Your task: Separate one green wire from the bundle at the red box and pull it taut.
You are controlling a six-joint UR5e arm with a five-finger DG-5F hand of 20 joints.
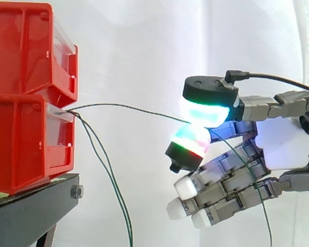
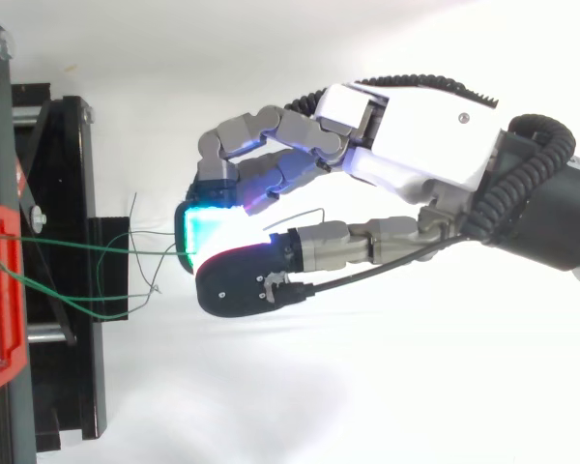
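White curtain [image 1: 144, 41] is hanging behind as the hand [image 1: 283, 139], middle right, is pinching one green wire [image 1: 123, 106] from the red box [image 1: 26, 144], apart from the other wires [image 1: 109, 175] drooping low, but it is bending, likely needing more pull.

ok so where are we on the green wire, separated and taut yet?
Done: one green wire stands apart from the other wires, which hang down from the lower red box. In hand: the hand pinches it between glowing pads. Left: the span to the box shows a slight bow, so it probably needs a bit more pull to be taut.
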